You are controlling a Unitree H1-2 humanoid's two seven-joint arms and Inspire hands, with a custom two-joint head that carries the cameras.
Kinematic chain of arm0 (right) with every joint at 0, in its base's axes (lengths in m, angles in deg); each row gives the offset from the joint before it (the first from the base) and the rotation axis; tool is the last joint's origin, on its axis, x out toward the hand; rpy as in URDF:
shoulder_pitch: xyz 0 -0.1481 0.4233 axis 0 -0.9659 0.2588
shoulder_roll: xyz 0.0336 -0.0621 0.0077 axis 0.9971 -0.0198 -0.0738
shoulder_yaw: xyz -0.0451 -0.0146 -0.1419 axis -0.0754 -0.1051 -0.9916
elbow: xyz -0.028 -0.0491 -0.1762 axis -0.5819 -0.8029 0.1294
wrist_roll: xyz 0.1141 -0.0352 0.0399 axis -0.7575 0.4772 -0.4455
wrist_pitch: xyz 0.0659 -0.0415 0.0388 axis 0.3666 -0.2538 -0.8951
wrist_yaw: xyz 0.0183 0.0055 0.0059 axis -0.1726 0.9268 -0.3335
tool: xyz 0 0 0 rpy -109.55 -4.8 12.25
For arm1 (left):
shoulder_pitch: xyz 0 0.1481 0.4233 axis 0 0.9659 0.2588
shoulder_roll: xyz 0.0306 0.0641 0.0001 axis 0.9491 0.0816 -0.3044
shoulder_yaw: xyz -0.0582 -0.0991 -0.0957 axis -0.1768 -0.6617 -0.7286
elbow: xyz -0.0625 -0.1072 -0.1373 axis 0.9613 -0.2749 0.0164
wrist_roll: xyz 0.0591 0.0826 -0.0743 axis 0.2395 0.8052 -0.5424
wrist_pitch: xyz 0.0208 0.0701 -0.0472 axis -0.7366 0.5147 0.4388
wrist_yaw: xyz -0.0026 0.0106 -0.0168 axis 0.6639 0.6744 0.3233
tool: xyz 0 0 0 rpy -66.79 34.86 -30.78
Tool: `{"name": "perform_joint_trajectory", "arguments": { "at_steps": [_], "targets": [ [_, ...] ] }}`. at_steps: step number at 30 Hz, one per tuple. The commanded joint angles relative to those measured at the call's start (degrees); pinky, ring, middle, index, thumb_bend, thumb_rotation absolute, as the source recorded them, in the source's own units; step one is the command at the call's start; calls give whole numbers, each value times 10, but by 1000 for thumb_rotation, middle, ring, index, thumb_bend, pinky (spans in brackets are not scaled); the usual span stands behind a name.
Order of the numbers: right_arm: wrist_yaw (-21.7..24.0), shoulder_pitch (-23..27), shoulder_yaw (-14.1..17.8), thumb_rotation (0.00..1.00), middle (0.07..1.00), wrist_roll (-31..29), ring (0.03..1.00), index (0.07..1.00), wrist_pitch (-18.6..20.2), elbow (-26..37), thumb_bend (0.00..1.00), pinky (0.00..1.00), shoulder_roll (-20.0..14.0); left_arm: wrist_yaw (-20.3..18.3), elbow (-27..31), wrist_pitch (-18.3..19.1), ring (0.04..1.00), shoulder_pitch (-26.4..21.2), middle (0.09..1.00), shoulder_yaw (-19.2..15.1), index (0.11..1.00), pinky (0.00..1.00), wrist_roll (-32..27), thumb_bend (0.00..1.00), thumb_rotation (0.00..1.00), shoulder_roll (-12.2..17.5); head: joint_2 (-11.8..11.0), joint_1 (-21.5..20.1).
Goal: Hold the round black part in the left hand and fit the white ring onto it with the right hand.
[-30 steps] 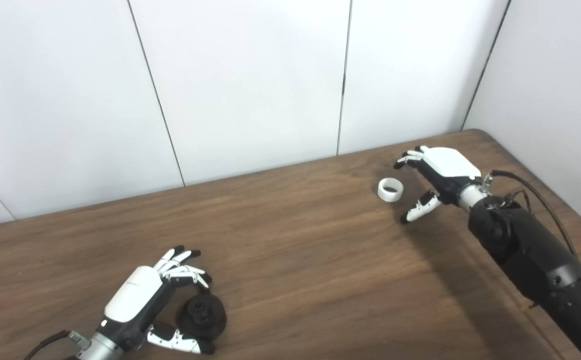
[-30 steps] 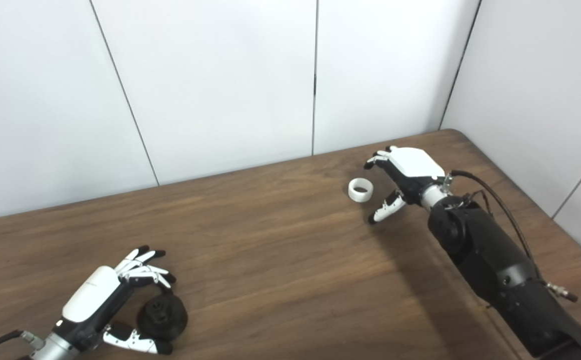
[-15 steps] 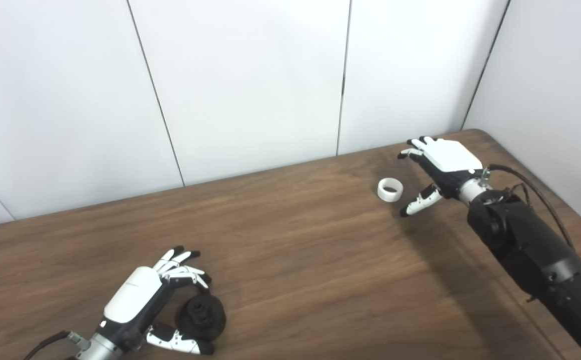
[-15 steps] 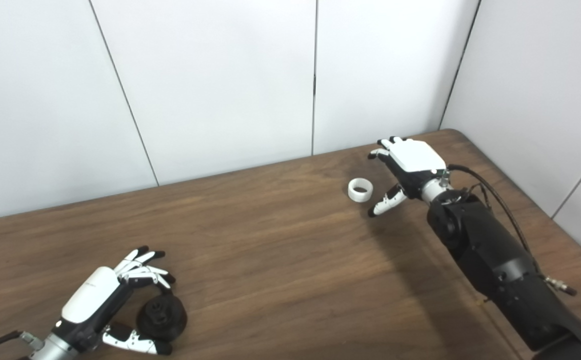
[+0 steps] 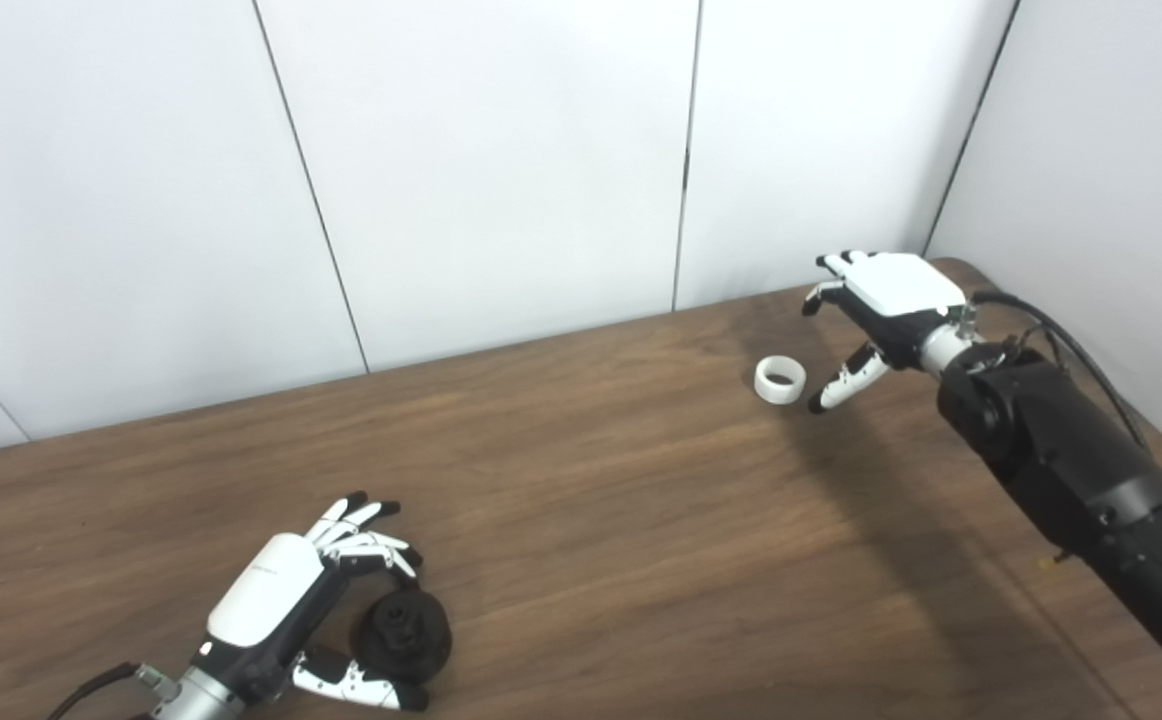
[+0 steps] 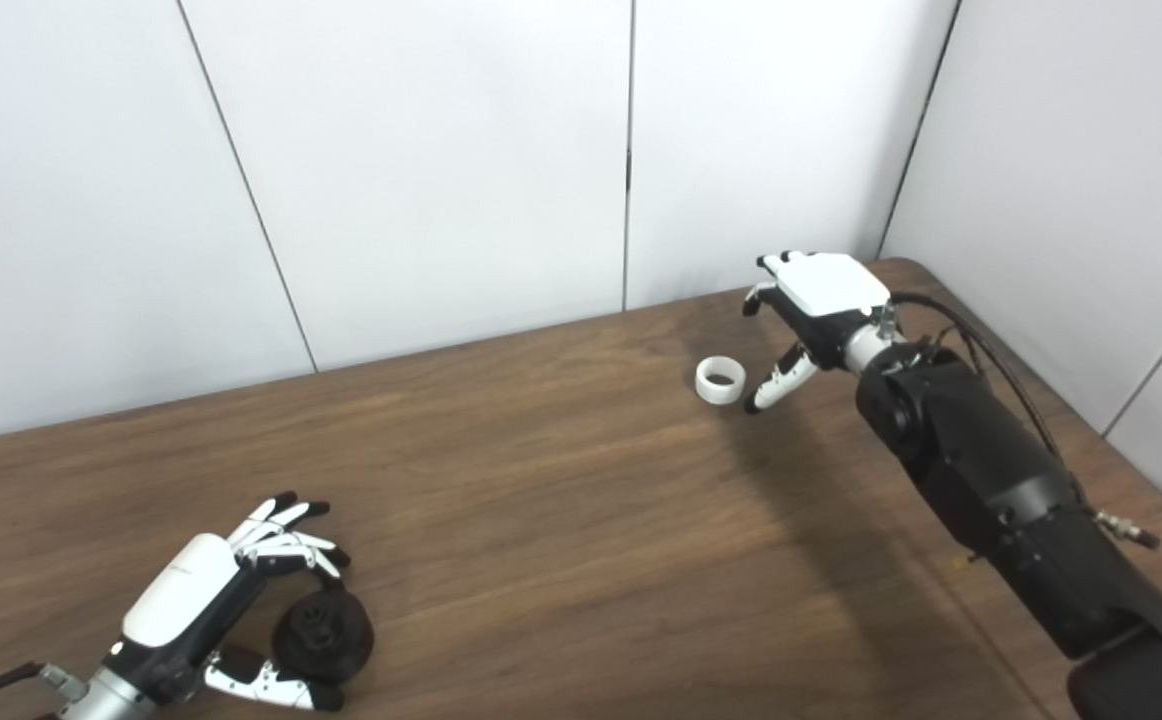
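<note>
The round black part (image 5: 403, 630) lies on the wooden table (image 5: 591, 520) at the near left. My left hand (image 5: 286, 610) is beside it, fingers curled over its far edge and thumb below it, holding it. The white ring (image 5: 779, 379) lies flat on the table at the far right. My right hand (image 5: 881, 310) hovers just right of the ring and above it, open, fingers spread, thumb pointing down toward the table near the ring. In the right eye view the ring (image 6: 720, 380) and right hand (image 6: 816, 305) show the same gap between them.
White wall panels (image 5: 501, 150) stand right behind the table's far edge and along its right side. The table's far right corner (image 5: 951, 265) is close behind my right hand. My black right forearm (image 5: 1071, 470) crosses the table's right part.
My right hand has risen and drawn back toward the far right corner, away from the ring. The ring, black part and left hand have not moved.
</note>
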Motion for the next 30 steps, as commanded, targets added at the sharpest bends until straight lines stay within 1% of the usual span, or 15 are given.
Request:
{"name": "perform_joint_trajectory", "arguments": {
  "at_steps": [1, 6, 11, 21, 30],
  "targets": [
    [-2, 36, 2, 417, 994, 7, 1000, 740, -7, 6, 920, 1000, -26, 5, -4, 3, 927, 19, 708, 3, 483, 1000, -1, 524, 59, 4, 1, 0],
    [1, 48, -12, 422, 991, 19, 1000, 732, -14, -2, 941, 1000, -32, 7, -5, 3, 924, 21, 706, 3, 483, 1000, -4, 524, 60, 3, 0, 1],
    [7, 56, -17, 417, 996, 16, 1000, 737, -14, -8, 959, 1000, -31, 11, -3, 3, 923, 23, 705, 2, 483, 1000, 1, 524, 60, 4, 2, 1],
    [-8, 56, -21, 407, 994, 20, 1000, 753, -21, -15, 984, 1000, -20, 3, -2, 3, 931, 22, 707, -2, 482, 1000, -1, 524, 60, 3, 3, 0],
    [-2, 55, -28, 405, 1000, 26, 1000, 777, -13, -16, 982, 1000, -11, -5, 4, 3, 929, 27, 706, -9, 483, 1000, -2, 524, 59, 6, 9, 1]
  ]
}}
